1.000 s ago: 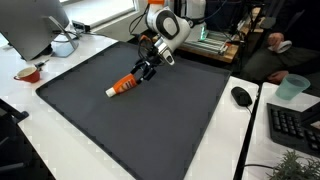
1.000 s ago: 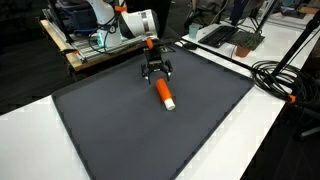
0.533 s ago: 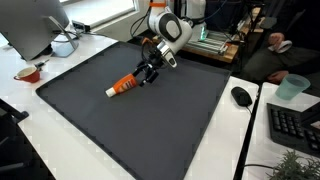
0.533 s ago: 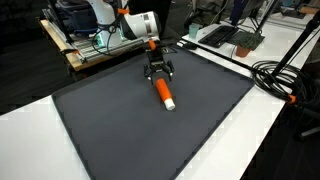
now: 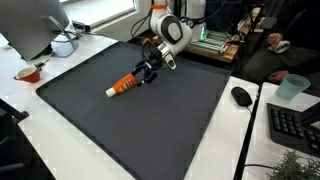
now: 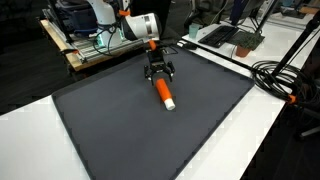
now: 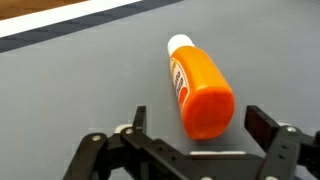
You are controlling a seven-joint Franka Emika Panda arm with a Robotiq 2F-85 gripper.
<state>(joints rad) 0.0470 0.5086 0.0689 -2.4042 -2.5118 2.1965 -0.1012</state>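
- Wrist view: gripper fingers spread wide, flanking the base end of the orange bottle; it lies on its side on the dark mat, white cap pointing away; a centred descent seems best.
- In an exterior view, the gripper hangs just behind the bottle's base end; squaring the fingers across the body would help.
- In an exterior view, the bottle lies toward the mat's far side; close gently, since it may roll.
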